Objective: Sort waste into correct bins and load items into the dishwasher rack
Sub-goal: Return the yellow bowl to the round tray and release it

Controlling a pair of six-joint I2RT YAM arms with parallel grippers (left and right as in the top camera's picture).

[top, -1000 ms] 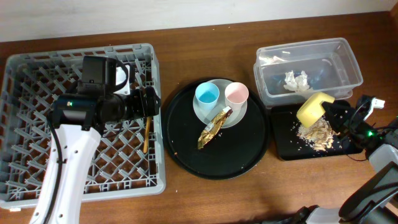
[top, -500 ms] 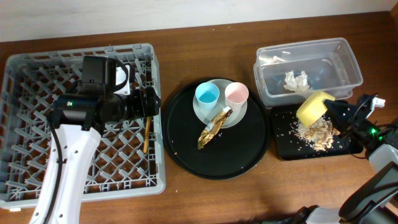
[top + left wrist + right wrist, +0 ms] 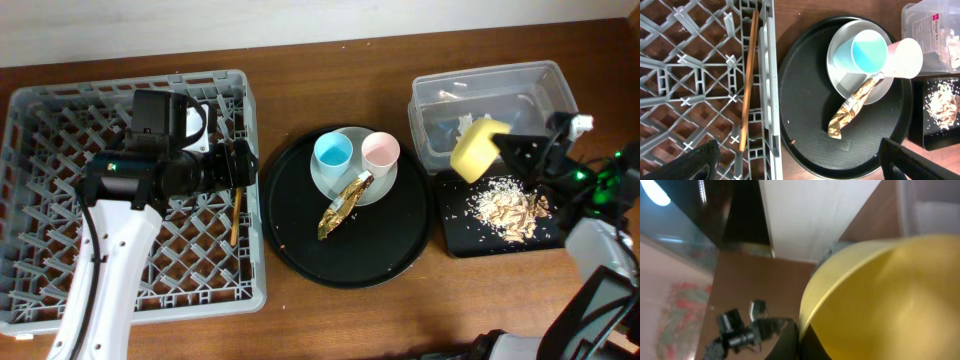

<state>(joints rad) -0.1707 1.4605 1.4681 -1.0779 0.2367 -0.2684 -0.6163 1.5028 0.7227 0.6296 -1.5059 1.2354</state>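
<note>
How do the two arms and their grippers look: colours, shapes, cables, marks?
The left arm has a white link, black cylindrical joints, a black cable and a small green mark; the left gripper is black. The right arm is white lower down, with a green light behind the black right gripper.

Even, bright light; right-wrist blur

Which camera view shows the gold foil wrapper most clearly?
The left wrist view: the gold foil wrapper appears large and unobstructed, one end on the grey plate, the other on the round black tray. The overhead view shows the wrapper too, only smaller. The right wrist view does not show it.
</note>
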